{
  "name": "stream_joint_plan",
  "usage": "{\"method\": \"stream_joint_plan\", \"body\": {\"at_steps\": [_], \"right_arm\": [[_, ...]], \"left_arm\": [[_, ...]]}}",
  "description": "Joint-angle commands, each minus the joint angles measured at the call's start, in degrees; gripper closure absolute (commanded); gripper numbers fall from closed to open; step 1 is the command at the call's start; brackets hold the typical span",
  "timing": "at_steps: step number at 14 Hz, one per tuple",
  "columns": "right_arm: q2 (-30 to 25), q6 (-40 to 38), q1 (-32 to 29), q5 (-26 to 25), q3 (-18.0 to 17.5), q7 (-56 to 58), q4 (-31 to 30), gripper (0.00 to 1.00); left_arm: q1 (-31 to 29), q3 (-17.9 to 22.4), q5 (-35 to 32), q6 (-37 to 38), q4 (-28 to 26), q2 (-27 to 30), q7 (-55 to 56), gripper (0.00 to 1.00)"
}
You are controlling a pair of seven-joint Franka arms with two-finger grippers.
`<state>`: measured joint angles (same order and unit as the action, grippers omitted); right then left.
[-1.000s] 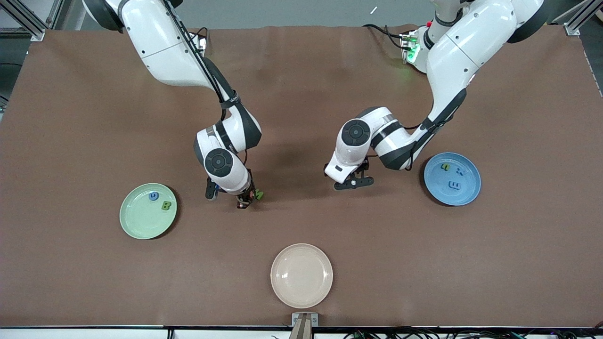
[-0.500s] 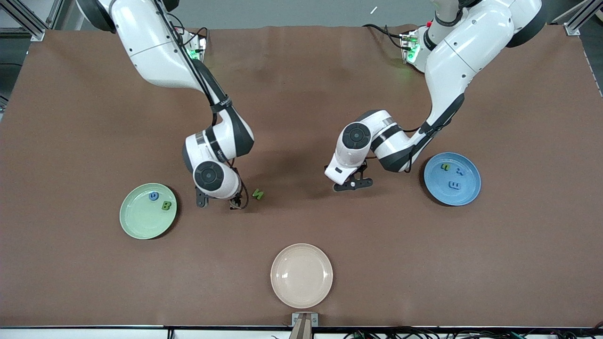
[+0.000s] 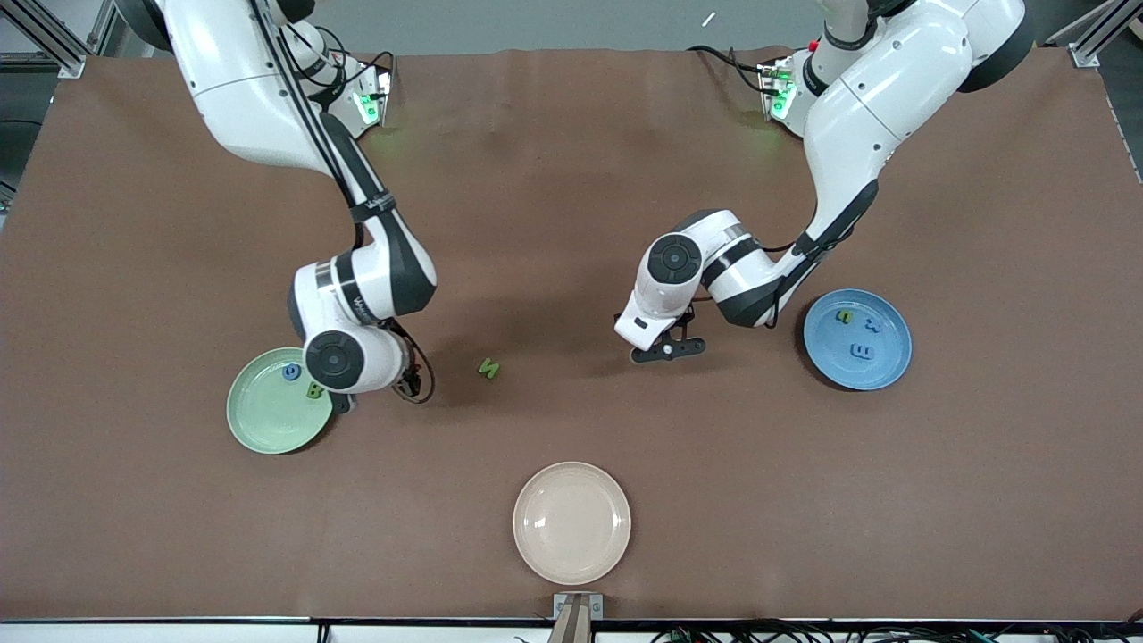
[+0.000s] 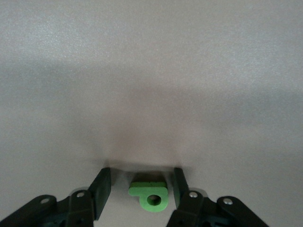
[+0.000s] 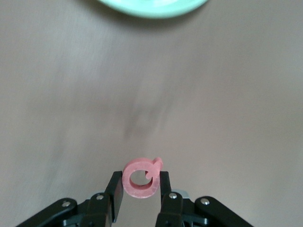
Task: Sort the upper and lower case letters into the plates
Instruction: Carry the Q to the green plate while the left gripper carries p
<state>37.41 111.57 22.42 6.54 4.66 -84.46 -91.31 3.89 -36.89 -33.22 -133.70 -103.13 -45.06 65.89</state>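
Front view: the mint plate (image 3: 268, 424) sits at mid-height toward the right arm's end of the table, with a blue letter (image 3: 291, 371) and a green B (image 3: 313, 390) in it. The right arm's wrist overlaps the plate's rim and hides most of the right gripper (image 3: 411, 382), which is over bare table just beside the plate. A green N (image 3: 488, 367) lies alone on the table at mid-frame, between the two grippers. The left gripper (image 3: 668, 350) is low over the table between the N and the blue plate (image 3: 900, 355), which sits toward the left arm's end. That plate holds three letters (image 3: 862, 352), one green and two blue. A cream plate (image 3: 571, 522) sits low in the frame at the middle, well apart from everything else.

Left wrist view: the left gripper (image 4: 142, 189) stands about half wide, its fingers (image 4: 100, 191) on either side of a green letter (image 4: 150, 195) on the table. There is a clear gap on one side and a thin gap on the other.

Right wrist view: the right gripper (image 5: 141, 189) is narrow, pinching a red letter (image 5: 141, 177) upright between its fingers (image 5: 116, 191). It is over bare table, with the mint plate's (image 5: 151, 7) edge ahead of it.
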Motion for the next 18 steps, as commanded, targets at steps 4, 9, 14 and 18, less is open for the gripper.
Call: {"method": "stream_joint_plan", "body": {"at_steps": [4,9,14,18], "right_arm": [[-5.0,4.5,-10.3,-0.5,-0.8,18.1,-8.4,0.99],[-4.9,6.7,-16.2,-0.7,-0.8,31.3,-9.6,0.99],[-3.6,10.2,-20.0,-2.1,-0.8,37.6,-9.5,0.99],[-2.1,12.5,-21.8,-4.8,-0.8,40.2,-9.1,0.99]], "left_arm": [[1.0,0.2,1.0,-0.1,0.3,-0.2,0.7,0.38],[1.4,0.2,1.0,-0.1,0.0,-0.3,0.6,0.40],[1.4,0.2,1.0,0.0,-0.1,-0.3,0.6,0.54],[1.1,0.2,1.0,0.3,-0.4,-0.1,0.0,0.71]]}}
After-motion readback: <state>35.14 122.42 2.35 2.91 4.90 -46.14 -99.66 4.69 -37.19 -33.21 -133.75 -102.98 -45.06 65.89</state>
